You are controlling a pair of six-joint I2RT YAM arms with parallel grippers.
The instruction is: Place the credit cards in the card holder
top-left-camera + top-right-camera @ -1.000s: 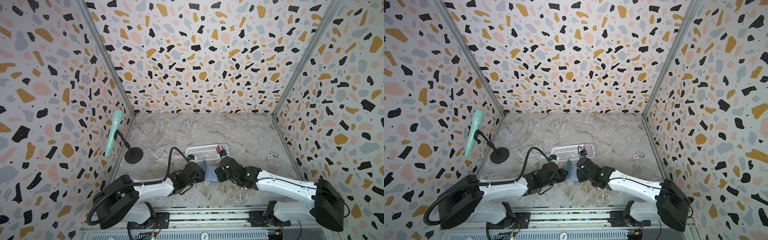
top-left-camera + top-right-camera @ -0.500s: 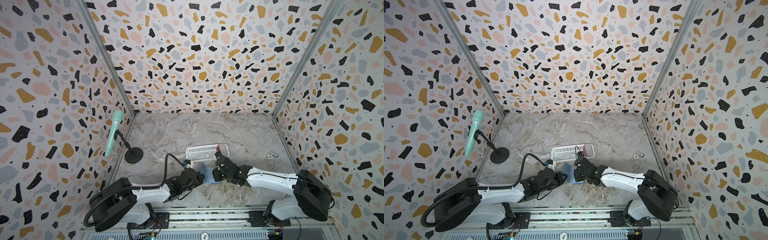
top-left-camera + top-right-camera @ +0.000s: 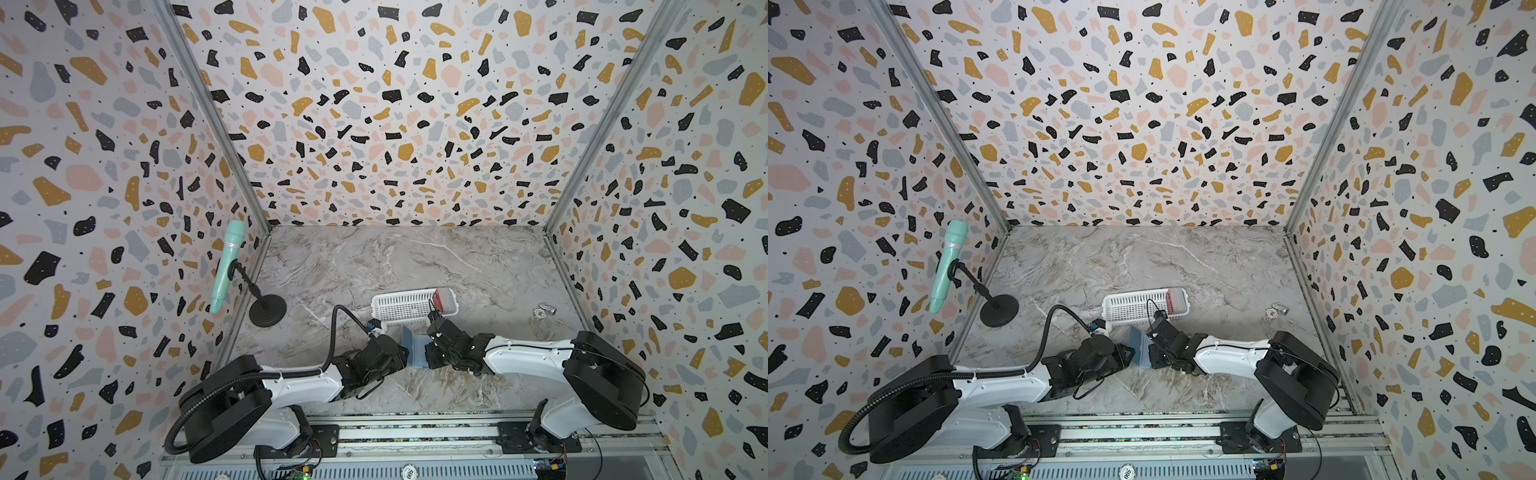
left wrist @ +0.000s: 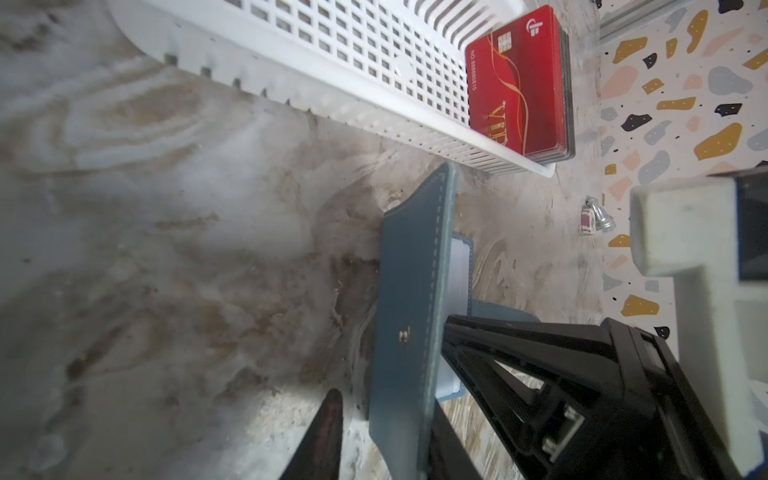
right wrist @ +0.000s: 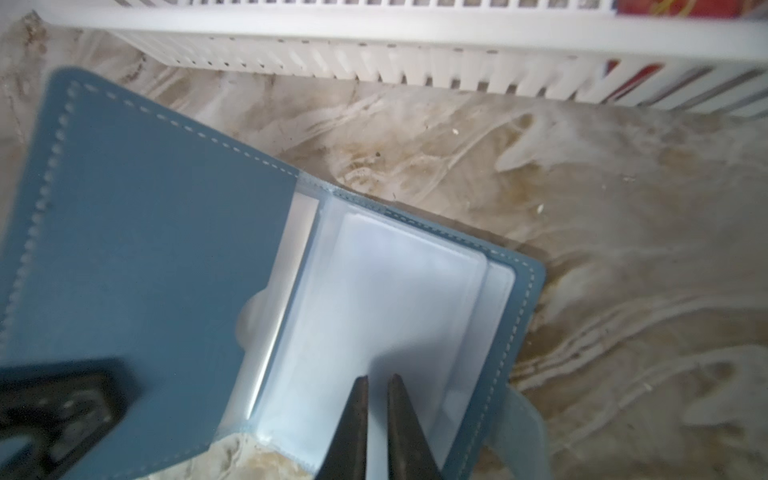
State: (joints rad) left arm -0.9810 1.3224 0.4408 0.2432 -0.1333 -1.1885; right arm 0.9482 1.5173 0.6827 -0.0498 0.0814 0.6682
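In a top view the credit cards [image 3: 444,298] lie in the white basket [image 3: 399,308], about twelve o'clock from the right gripper [image 3: 427,356] (the nearer arm), its jaws nearly pressed together on the clear sleeves [image 5: 395,291] of the open card holder [image 3: 415,353]; the left gripper [image 4: 382,401] stands spread astride the raised cover [image 4: 409,311].

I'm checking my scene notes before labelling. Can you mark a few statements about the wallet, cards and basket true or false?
1. The card holder lies open, clear sleeves showing. True.
2. The credit cards sit in those sleeves. False: they are stacked in the white basket.
3. The right gripper is over the sleeves. True.
4. The microphone stands at the right wall. False: at the left wall.
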